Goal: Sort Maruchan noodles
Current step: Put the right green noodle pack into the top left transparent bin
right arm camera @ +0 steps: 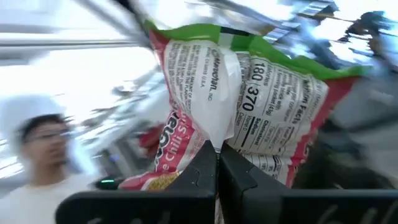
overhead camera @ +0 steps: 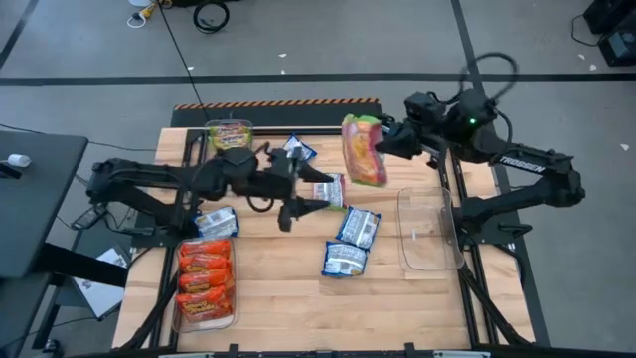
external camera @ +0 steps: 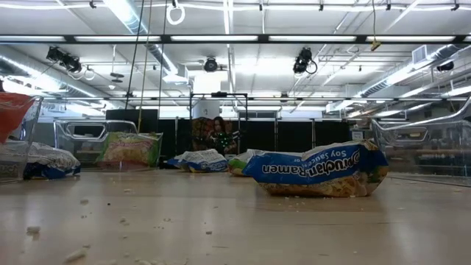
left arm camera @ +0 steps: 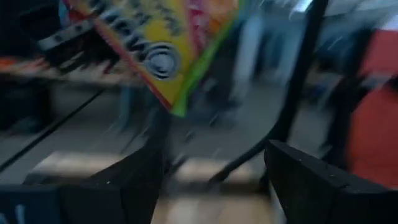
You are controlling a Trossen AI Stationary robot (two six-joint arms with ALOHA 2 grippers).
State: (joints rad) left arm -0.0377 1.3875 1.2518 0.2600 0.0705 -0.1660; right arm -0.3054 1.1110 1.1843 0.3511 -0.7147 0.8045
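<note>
My right gripper (overhead camera: 386, 140) is raised over the table's far right part, shut on a green-pink-yellow Maruchan packet (overhead camera: 363, 149). My left gripper (overhead camera: 298, 206) stands open near the table's middle, nothing between its fingers, high above the packets lying flat. In the left wrist view the held packet (left arm camera: 163, 48) shows ahead of my open left gripper (left arm camera: 211, 180). Two blue packets (overhead camera: 358, 227) (overhead camera: 345, 259) lie flat at the centre. Others lie at the far side (overhead camera: 298, 149) and left (overhead camera: 217, 221). Orange packets (overhead camera: 204, 283) fill a bin at the near left. My right gripper pinches the packet between its two shut fingers (right arm camera: 199, 177), at the raised seam on its printed back (right arm camera: 216, 142), about midway along its length. The packet is lifted clear of the table and stretches away past the fingertips, with its back facing the wrist camera.
An empty clear bin (overhead camera: 429, 229) stands at the right. A bin with a green packet (overhead camera: 229, 132) stands at the far left. The low view shows a blue packet (external camera: 316, 171) and crumbs on the wood. A person (right arm camera: 37, 155) shows beyond the table.
</note>
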